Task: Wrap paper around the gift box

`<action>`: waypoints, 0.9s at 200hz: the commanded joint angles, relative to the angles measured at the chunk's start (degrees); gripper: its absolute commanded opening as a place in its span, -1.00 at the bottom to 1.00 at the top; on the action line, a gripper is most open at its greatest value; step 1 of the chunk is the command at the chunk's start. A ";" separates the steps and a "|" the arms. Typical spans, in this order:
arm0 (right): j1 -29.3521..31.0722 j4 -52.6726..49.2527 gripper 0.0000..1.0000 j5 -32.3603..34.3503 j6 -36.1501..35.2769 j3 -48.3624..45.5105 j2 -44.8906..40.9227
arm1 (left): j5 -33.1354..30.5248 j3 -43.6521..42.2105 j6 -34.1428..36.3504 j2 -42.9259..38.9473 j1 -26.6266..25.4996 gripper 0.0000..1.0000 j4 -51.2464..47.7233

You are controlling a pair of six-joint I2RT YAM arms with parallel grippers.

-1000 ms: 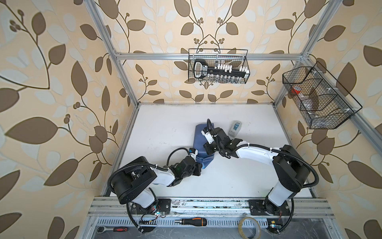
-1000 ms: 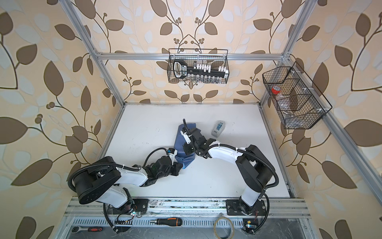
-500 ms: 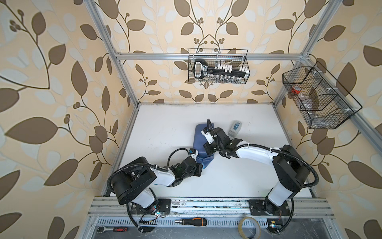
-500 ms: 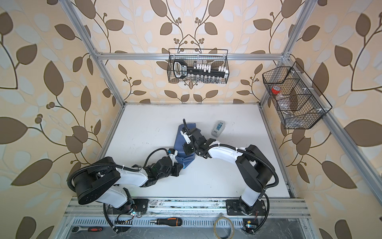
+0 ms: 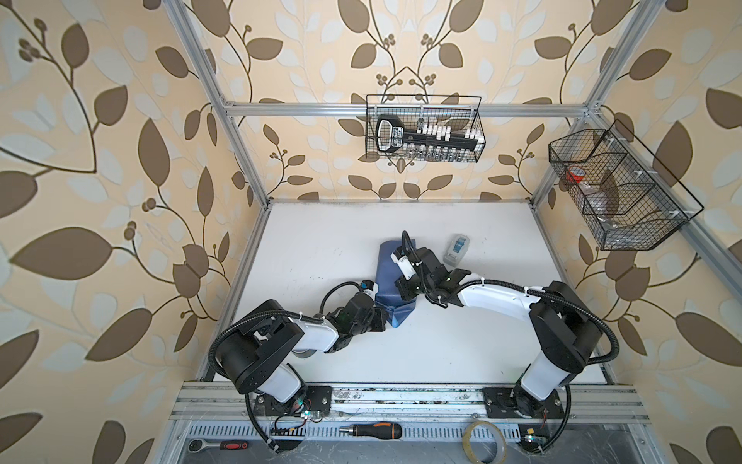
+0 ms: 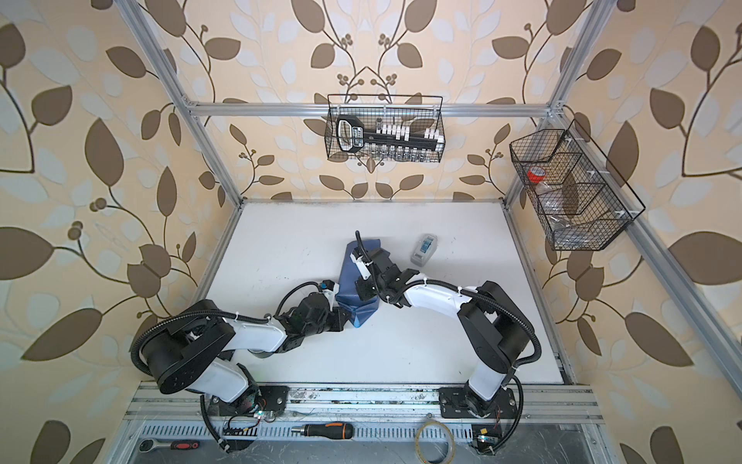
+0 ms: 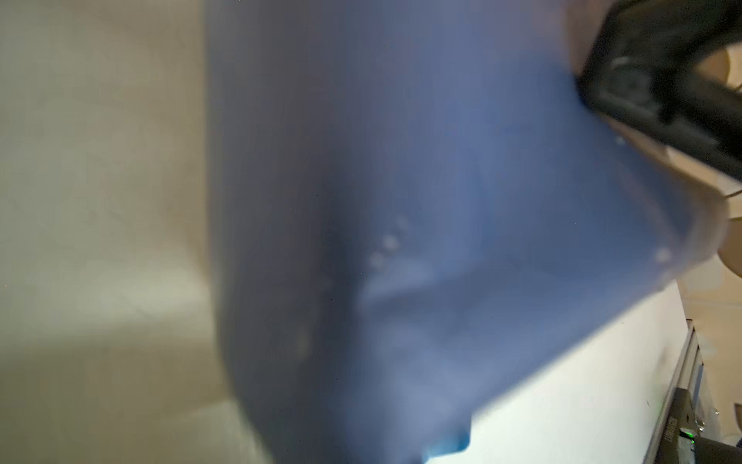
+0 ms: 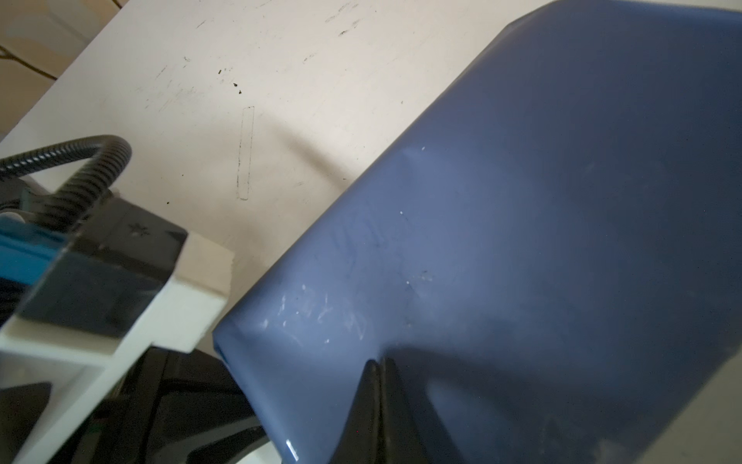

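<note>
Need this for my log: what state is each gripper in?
Left gripper: shut; grip on the paper cannot be told.
Right gripper: shut, touching the paper.

Both elbows bent low, left arm (image 5: 317, 335) jaws pressed together, right arm (image 5: 496, 298) jaws likewise closed

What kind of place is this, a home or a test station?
Most likely a robot test cell dressed as a room. Leaf wallpaper covers panels in an aluminium frame, the left arm and the right arm are mounted on a rail, and a screwdriver lies beside it.
</note>
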 commanded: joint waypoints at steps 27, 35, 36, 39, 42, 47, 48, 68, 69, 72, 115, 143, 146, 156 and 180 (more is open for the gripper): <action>0.38 -4.51 -0.89 -1.14 -0.58 -1.14 2.33 | -0.38 -0.60 2.59 0.91 1.40 -0.89 -7.92; 0.37 -4.43 -0.89 -1.19 -0.54 -1.13 2.40 | -0.38 -1.10 2.69 0.82 1.27 -0.89 -8.10; 0.37 -4.43 -0.89 -1.15 -0.49 -1.14 2.40 | -0.38 -1.09 2.69 0.80 1.29 -0.89 -8.08; 0.37 -4.43 -0.90 -1.19 -0.53 -1.15 2.47 | -0.45 -1.35 2.75 0.78 1.19 -0.89 -8.07; 0.37 -4.37 -0.90 -1.16 -0.49 -1.15 2.45 | -0.41 -1.49 2.77 0.71 1.11 -0.89 -8.08; 0.42 -4.34 -0.90 -1.20 -0.45 -1.15 2.48 | -0.19 -1.78 2.80 0.66 1.06 -0.89 -8.01; 0.39 -4.34 -0.90 -1.20 -0.45 -1.15 2.48 | -0.20 -1.83 2.78 0.63 1.01 -0.89 -8.00; 0.38 -4.35 -0.90 -1.22 -0.45 -1.08 2.57 | -0.21 -2.87 2.52 -0.20 -0.24 -0.90 -8.41; 0.37 -4.34 -0.90 -1.20 -0.45 -1.11 2.57 | -0.29 -2.99 2.51 -0.24 -0.39 -0.90 -8.41; 0.41 -4.34 -0.90 -1.21 -0.45 -1.14 2.57 | -0.46 -3.15 2.37 -0.41 -0.66 -0.90 -8.48; 0.39 -4.00 -0.90 -1.31 -0.30 -1.06 2.75 | -1.08 -4.65 0.49 -1.17 -3.88 -0.91 -8.19; 0.44 -4.07 -0.90 -1.25 -0.25 -0.97 2.84 | -0.72 -4.13 0.37 -0.01 -4.57 -0.94 -8.04; 0.44 -4.08 -0.91 -1.28 -0.34 -0.93 2.76 | -0.79 -4.24 0.32 -0.10 -4.65 -0.94 -7.94; 0.45 -4.21 -0.91 -1.18 -0.34 -1.04 2.66 | -0.83 -4.56 0.14 -0.42 -4.82 -0.94 -7.96; 0.30 -4.26 -0.91 -1.15 -0.39 -1.13 2.40 | -1.21 -5.49 -0.38 -1.61 -5.41 -0.94 -8.78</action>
